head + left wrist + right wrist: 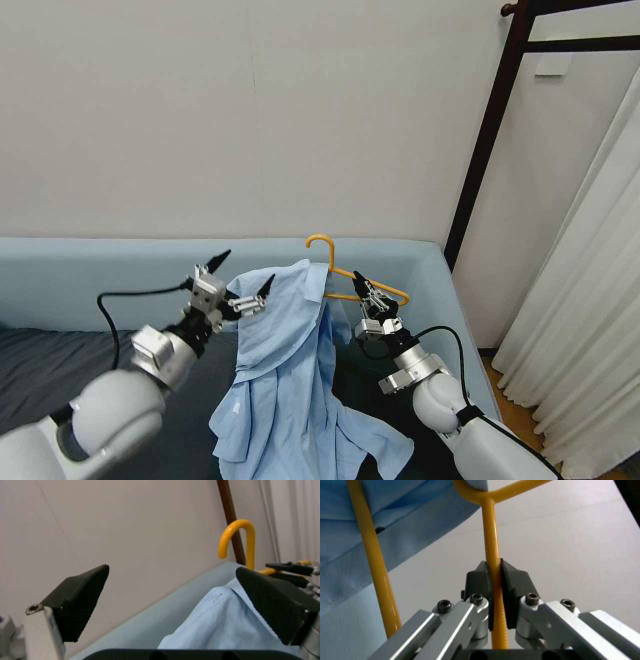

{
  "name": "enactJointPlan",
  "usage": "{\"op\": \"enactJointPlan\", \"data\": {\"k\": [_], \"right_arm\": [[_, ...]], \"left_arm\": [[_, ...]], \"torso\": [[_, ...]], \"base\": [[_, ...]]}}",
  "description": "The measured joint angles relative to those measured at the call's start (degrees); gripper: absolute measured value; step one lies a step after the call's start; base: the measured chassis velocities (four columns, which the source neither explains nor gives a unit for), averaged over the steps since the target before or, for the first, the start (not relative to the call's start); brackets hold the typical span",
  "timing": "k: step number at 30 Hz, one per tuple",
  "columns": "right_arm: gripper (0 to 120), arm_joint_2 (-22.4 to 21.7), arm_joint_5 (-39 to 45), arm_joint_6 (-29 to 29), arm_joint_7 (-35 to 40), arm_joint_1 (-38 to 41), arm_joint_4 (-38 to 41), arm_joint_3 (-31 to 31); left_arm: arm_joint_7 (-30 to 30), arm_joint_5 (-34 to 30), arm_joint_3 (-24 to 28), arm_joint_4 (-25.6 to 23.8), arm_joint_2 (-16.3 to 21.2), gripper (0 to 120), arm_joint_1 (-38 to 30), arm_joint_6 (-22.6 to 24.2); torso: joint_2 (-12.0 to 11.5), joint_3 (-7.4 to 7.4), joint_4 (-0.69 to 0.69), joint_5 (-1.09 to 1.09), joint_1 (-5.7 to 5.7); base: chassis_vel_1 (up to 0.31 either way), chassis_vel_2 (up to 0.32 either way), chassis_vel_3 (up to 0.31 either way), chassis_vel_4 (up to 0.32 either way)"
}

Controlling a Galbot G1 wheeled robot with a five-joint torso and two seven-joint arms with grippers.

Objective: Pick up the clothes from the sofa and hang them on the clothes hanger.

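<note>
Shirt (285, 380) on hanger (491, 536); right gripper (372, 298) fingers tight on its bar, left gripper (247, 272) fingers wide apart alongside.

Looks like glossy smooth plastic on hanger (492, 536), soft matt woven cloth on shirt (290, 380). Brushed bare metal on right gripper (494, 568), ribbed matt black on its pads (513, 580); matt fabric on sofa (100, 265), dark satin wood on rack post (490, 130).

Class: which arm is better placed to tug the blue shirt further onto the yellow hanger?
Probably left: the left tool is open beside the blue shirt, while the right tool is shut on the yellow hanger.
</note>
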Motion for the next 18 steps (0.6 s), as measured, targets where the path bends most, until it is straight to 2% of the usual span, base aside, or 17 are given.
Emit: {"op": "enactJointPlan", "data": {"k": [2,4,8,9,12,16,18], "right_arm": [[5,0.57,-0.18,0.28,0.04,1.49,-0.54,-1.43],[5,0.61,-0.27,0.31,0.04,1.71,-0.53,-1.7],[5,0.41,-0.95,0.53,-0.06,1.62,-0.27,-1.72],[5,0.41,-0.95,0.53,-0.06,1.62,-0.27,-1.72],[5,0.17,-1.33,0.69,-0.11,1.53,0.04,-1.58],[5,0.09,-1.58,0.79,-0.2,1.58,0.28,-1.58],[5,0.2,-1.8,0.89,-0.32,1.62,0.38,-1.4]], "left_arm": [[4.58,-0.71,2.33,3.74,1.83,100,-3.65,-2.28],[6.54,-0.23,3.96,5.57,1.88,97,-5.56,-3.2],[16.24,1.35,8.29,11.08,1.98,81,-10.04,-5.93],[16.24,1.35,8.29,11.08,1.98,81,-10.04,-5.93],[21.14,2.89,11.25,13.76,2.37,73,-12.27,-7.41],[23.6,3.13,13.39,14.84,2.45,82,-13.86,-7.72],[25.34,3.03,16.11,15.87,2.41,86,-15.84,-7.8]], "torso": [[0.0,0.0,0.13,0.05,0.0],[0.0,0.0,0.11,0.0,0.0],[0.0,0.0,-0.01,0.02,0.01],[0.0,0.0,-0.01,0.02,0.01],[-0.01,0.0,0.02,0.01,0.01],[0.0,0.0,0.04,0.01,0.01],[0.0,0.0,0.05,0.02,0.0]], "base": [[0.0,0.0,0.0,0.0],[0.0,0.0,0.0,0.0],[0.0,0.0,0.0,0.0],[0.0,0.0,0.0,0.0],[0.0,0.0,0.0,0.0],[0.0,0.0,0.0,0.0],[0.0,0.0,0.0,0.0]]}}
